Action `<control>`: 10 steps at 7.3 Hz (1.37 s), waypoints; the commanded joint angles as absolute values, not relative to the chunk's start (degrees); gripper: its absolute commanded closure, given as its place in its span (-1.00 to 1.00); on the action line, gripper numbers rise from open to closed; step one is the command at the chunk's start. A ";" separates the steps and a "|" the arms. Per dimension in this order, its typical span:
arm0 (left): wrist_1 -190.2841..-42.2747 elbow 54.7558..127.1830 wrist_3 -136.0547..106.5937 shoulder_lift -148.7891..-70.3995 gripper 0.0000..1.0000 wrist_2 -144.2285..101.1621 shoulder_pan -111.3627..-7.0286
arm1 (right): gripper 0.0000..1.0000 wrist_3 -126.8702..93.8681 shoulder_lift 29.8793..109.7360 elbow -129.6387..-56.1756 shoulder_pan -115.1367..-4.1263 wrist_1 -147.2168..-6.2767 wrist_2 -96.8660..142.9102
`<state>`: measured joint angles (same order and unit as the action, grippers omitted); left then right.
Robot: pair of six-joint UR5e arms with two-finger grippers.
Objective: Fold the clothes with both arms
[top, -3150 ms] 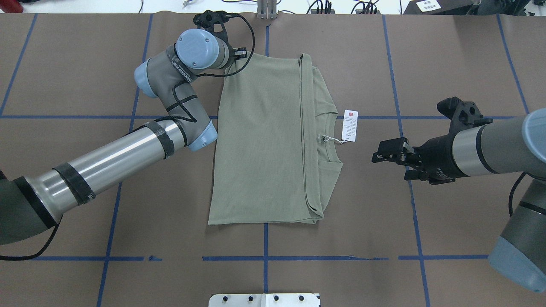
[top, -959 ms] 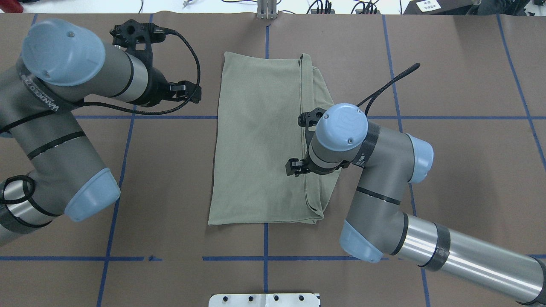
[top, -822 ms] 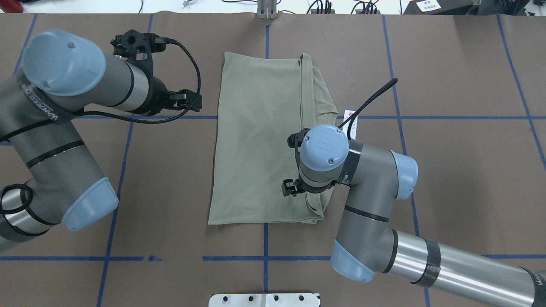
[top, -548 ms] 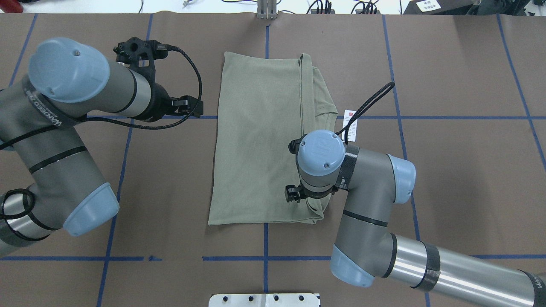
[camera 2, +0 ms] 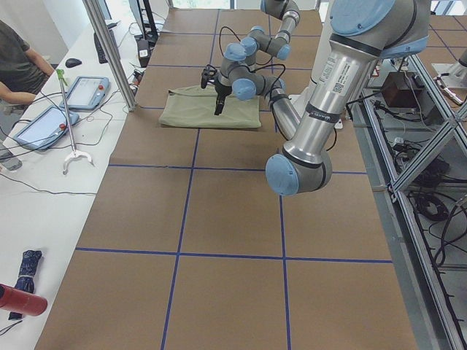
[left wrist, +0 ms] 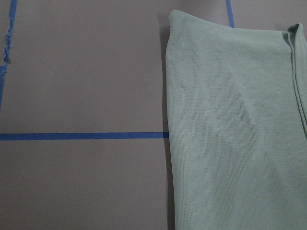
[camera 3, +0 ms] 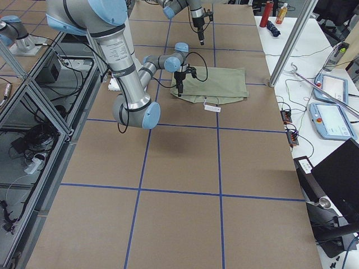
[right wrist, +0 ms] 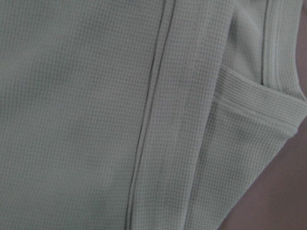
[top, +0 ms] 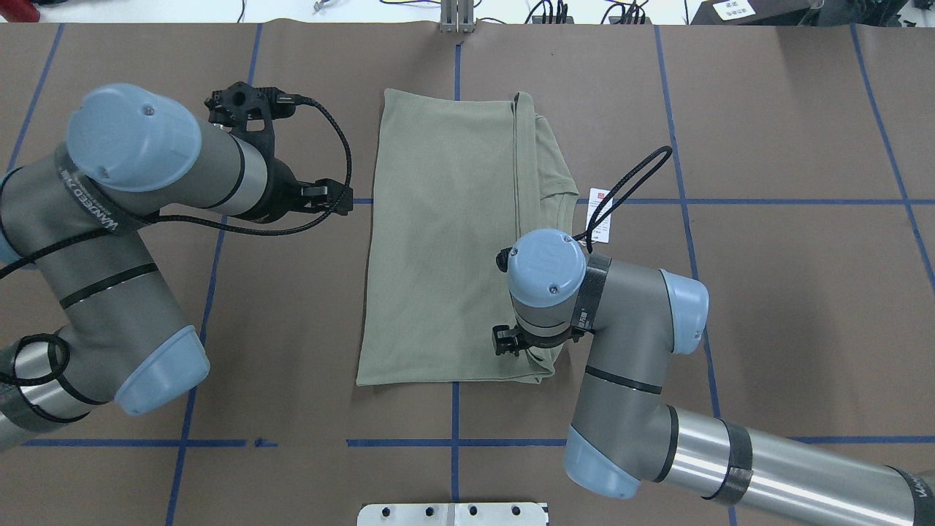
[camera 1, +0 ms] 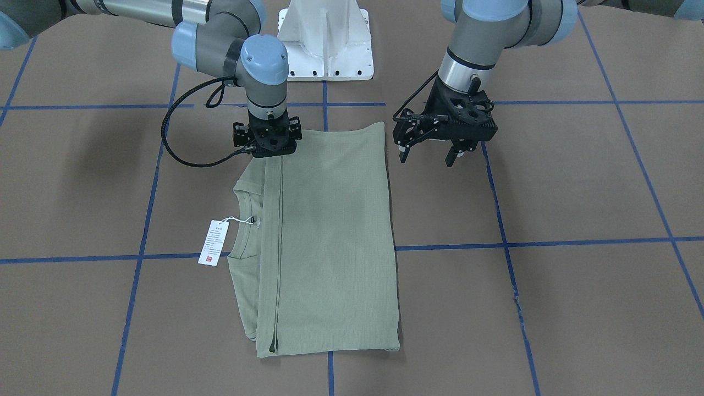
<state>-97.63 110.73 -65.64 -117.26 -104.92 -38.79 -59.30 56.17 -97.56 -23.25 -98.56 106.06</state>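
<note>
The folded sage-green shirt [camera 1: 330, 236] lies flat at the middle of the table [camera 1: 577, 192]. The right gripper [camera 1: 268, 144] sits low on the shirt's robot-side corner; its opening cannot be determined. The left gripper [camera 1: 426, 159] hovers spread beside the middle of the shirt's long edge, probably for a paired lift.

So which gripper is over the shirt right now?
The right gripper, above the sage-green shirt's folded edge at its robot-side end. The left gripper hangs open over bare table beside the shirt.

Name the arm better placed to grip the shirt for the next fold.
Right, probably. The right end effector points down onto the shirt at its layered corner nearest the robot; the left end effector hangs open over the table, beside the cloth.
</note>
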 commanded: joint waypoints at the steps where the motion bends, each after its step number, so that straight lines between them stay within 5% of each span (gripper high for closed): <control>1: -97.65 110.65 -65.65 -117.25 -1.00 -104.94 -38.76 | -1.00 -59.24 56.60 -97.65 -23.03 -98.61 106.08; 10: -97.91 110.30 -67.15 -117.25 -1.00 -104.77 -37.18 | -1.00 -57.83 59.15 -100.98 -23.20 -103.10 106.17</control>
<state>-97.90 110.32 -67.06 -117.25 -104.84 -37.34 -57.85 59.14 -100.83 -23.07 -103.14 106.11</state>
